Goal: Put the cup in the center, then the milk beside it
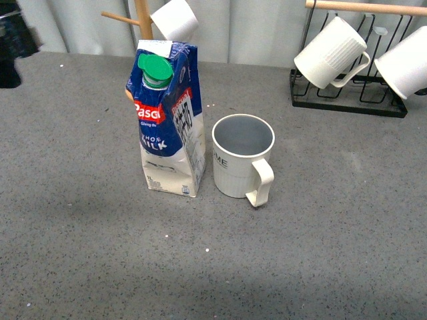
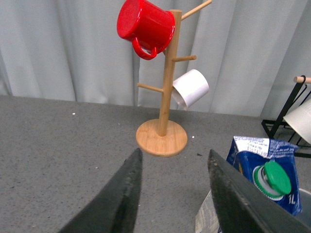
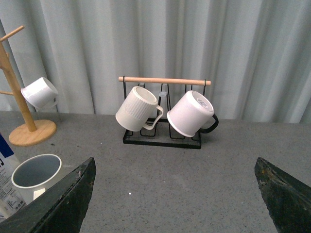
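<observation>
The cup [image 1: 241, 157], a cream-white ribbed mug with a grey-blue inside and a squared handle turned toward me, stands upright near the middle of the grey table [image 1: 320, 240]. Just to its left stands the milk [image 1: 168, 120], a blue-and-white carton with a green cap, a narrow gap between them. Only part of one gripper shows in the front view. My left gripper [image 2: 173, 160] is open above the table, with the milk [image 2: 272, 170] just outside one finger. Held wide open with only bare table between its fingers, my right gripper [image 3: 175, 165] has the cup [image 3: 36, 172] off to one side.
A wooden mug tree [image 2: 165, 97] behind the milk carries a red mug [image 2: 146, 24] and a small white mug [image 2: 191, 88]. At the back right a black wire rack [image 1: 347, 103] holds two white mugs [image 1: 331, 53] [image 1: 407, 63]. A grey curtain closes off the back.
</observation>
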